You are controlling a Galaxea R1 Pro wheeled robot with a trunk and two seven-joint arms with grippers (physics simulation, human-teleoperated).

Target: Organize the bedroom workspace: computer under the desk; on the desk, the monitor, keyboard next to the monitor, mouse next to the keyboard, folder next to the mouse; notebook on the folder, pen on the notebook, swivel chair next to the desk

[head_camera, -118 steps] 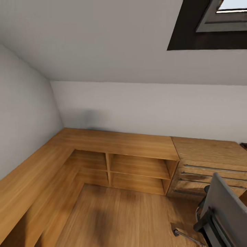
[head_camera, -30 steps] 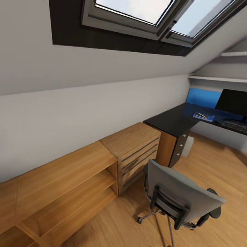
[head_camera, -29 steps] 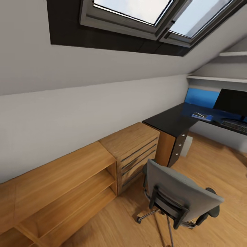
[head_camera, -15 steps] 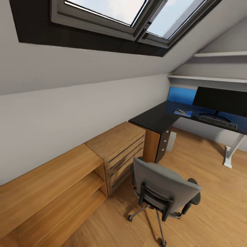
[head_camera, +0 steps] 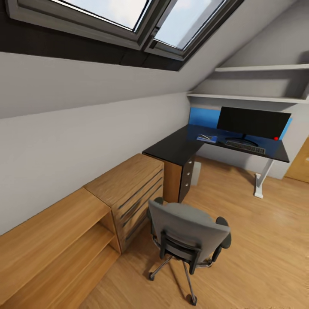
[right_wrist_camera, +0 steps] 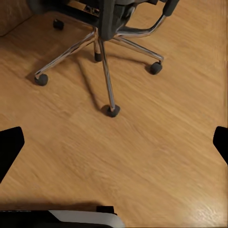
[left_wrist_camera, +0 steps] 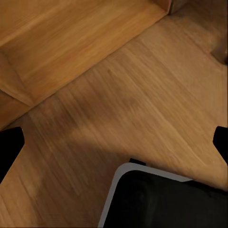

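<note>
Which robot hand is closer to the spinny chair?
Right. The right gripper looks down at the swivel chair's wheeled base close by; the left gripper faces bare floor beside the wooden shelf.

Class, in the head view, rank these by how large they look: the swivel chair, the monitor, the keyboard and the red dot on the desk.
1. Swivel chair, though it is nearest the camera, which enlarges it.
2. Monitor.
3. Keyboard.
4. Red dot, too small to identify.
</note>
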